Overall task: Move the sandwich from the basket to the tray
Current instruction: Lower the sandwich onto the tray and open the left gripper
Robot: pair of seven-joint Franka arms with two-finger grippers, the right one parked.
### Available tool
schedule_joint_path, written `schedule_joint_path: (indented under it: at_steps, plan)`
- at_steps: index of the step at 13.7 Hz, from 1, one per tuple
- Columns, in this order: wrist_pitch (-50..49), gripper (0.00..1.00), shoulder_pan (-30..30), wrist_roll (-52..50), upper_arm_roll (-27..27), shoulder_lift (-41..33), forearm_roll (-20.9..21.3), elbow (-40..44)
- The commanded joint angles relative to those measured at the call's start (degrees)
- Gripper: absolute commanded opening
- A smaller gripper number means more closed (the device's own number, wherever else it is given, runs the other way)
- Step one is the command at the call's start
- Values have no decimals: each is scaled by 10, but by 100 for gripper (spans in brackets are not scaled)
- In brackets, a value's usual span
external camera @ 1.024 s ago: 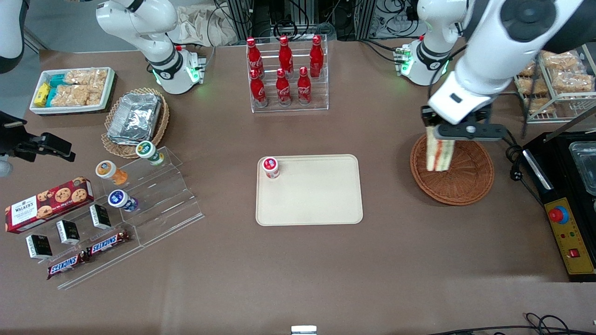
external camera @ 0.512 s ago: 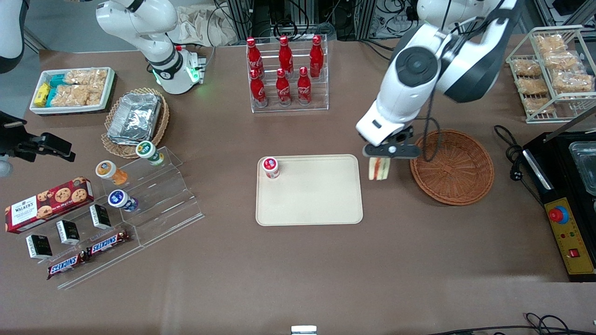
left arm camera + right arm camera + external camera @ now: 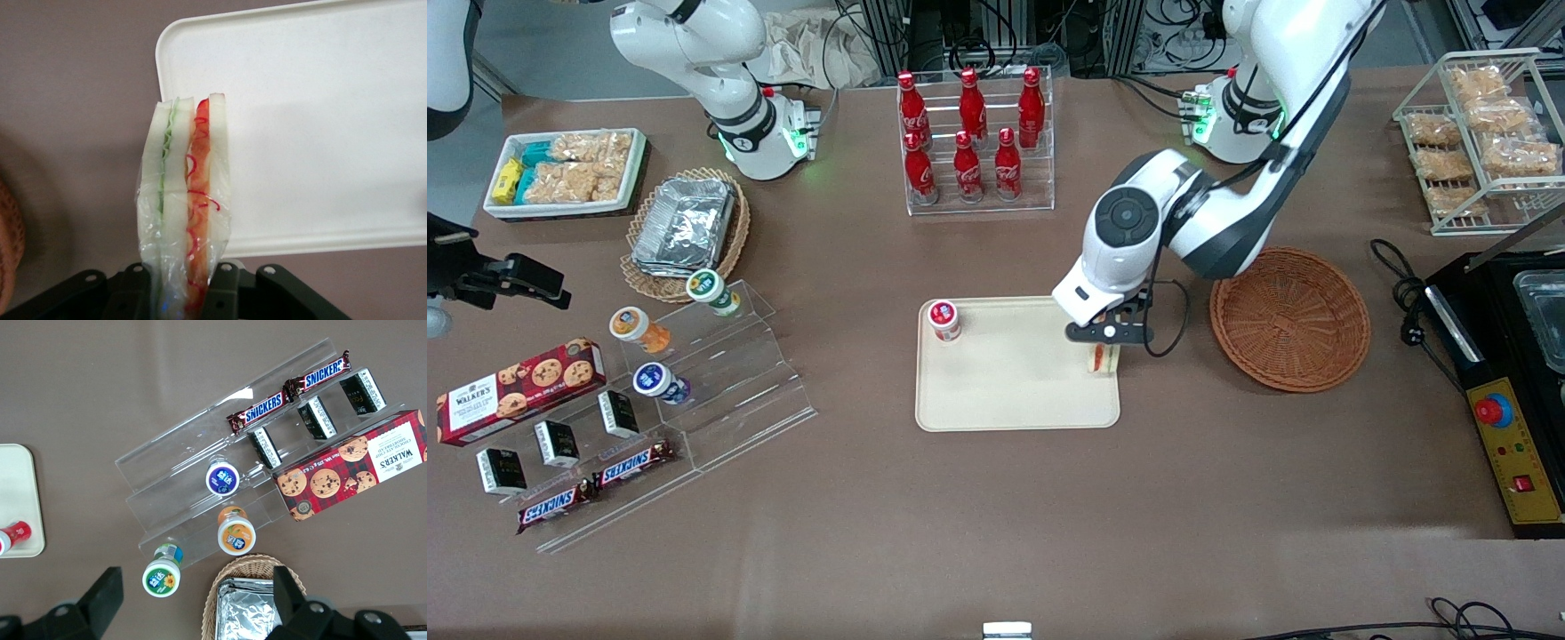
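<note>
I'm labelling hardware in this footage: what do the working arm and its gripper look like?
The left arm has glossy white rounded shells with dark grey bands and a round dark grey joint cap. A thin black cable loops beside its wrist, and green lights glow at its base. Its gripper, above the tray, has a black body; the wrist view shows black brackets with round screw heads.
</note>
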Motion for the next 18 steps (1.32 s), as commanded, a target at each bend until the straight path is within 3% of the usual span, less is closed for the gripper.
schedule_joint_path:
  at_steps: [1,8,10,11,12,18]
  plan:
    - [22,0,-14,-62,0,46,58,19]
    - [44,0,-19,-96,3,112,121,49]
    - [50,47,-19,-95,3,113,122,49]
    - [53,89,-19,-94,3,117,123,49]
    - [54,100,-20,-94,4,118,123,49]
    - [50,100,-13,-95,3,100,120,50]
